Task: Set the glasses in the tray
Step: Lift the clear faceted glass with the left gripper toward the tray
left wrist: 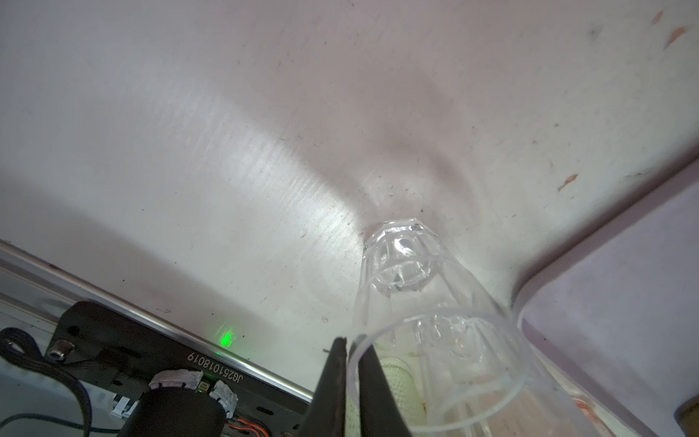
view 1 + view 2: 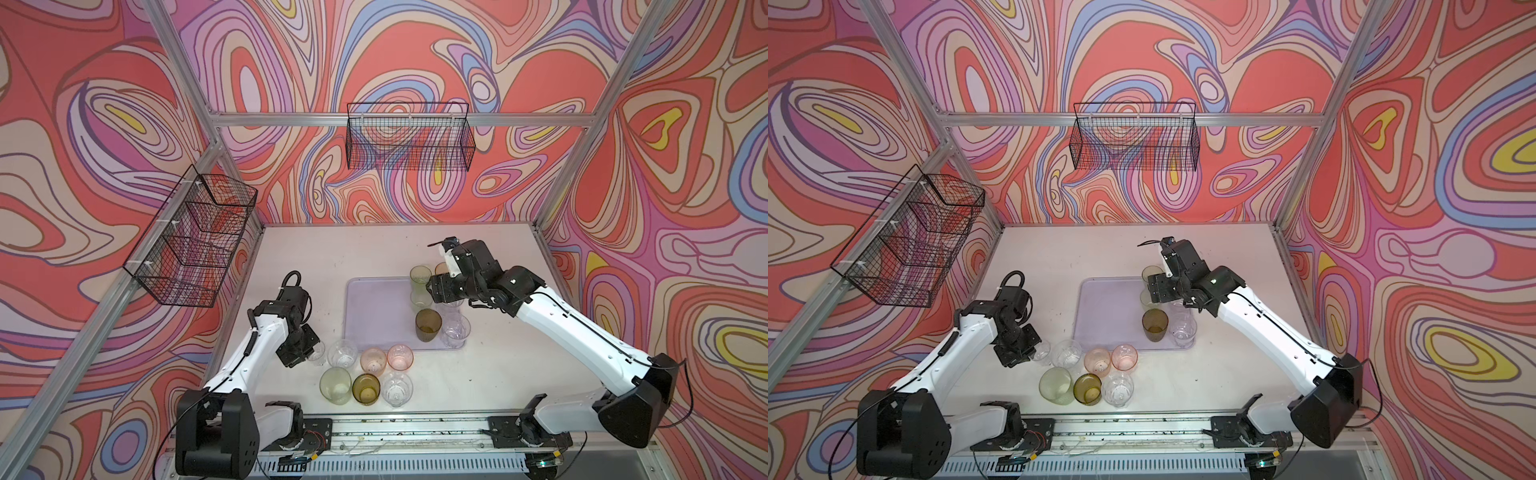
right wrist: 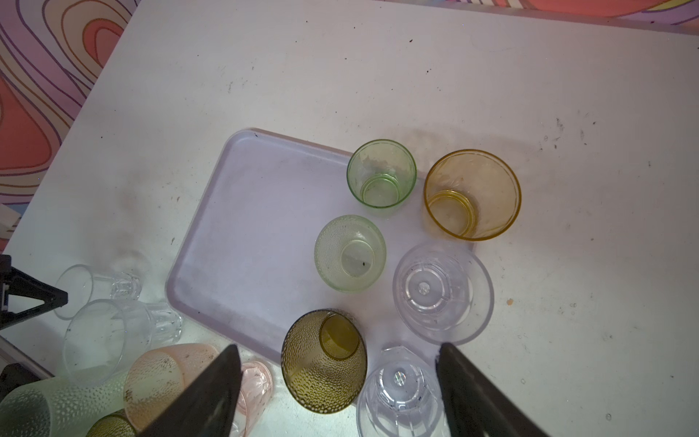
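Table (image 2: 291, 257), lower left in a top view, holds the clear glass (image 1: 401, 265), rim pinched by the left gripper (image 1: 351, 346): lift straight up, untilted, to the centre tray (image 2: 374, 307), where right gripper (image 3: 338, 350) jaws hang spread.

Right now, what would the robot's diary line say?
left hand: shut on clear glass rim | right hand: open, above tray | other glasses: some on tray, some on table beside tray
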Robot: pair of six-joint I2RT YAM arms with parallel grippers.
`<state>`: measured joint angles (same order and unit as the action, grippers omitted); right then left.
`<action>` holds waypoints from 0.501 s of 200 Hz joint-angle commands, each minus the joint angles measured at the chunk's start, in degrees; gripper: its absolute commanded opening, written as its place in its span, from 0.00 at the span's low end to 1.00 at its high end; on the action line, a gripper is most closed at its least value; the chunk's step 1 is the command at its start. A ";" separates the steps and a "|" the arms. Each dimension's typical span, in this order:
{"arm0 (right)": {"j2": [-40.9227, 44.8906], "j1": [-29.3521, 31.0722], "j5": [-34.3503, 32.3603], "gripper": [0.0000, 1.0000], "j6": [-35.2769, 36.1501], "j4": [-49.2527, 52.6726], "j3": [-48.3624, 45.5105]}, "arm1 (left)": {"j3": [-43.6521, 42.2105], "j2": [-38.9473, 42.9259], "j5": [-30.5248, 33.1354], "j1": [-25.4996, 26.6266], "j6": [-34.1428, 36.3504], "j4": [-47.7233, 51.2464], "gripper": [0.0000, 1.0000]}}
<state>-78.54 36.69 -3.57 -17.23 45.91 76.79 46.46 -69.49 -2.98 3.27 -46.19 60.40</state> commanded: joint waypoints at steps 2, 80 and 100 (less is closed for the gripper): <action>-0.44 -0.30 0.36 0.84 0.39 0.49 0.65 | 2.95 -0.63 1.82 -0.77 1.38 2.42 0.09; -0.12 -0.30 0.50 0.84 0.22 0.33 0.77 | 10.49 -2.05 3.78 -1.07 5.38 5.78 0.00; -0.13 -0.30 0.59 0.84 0.27 0.36 0.98 | 12.37 -2.64 3.75 -1.07 6.48 6.12 0.00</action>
<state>-78.54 36.69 -3.49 -17.23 45.91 76.79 56.12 -71.33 -0.47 2.61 -41.47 63.57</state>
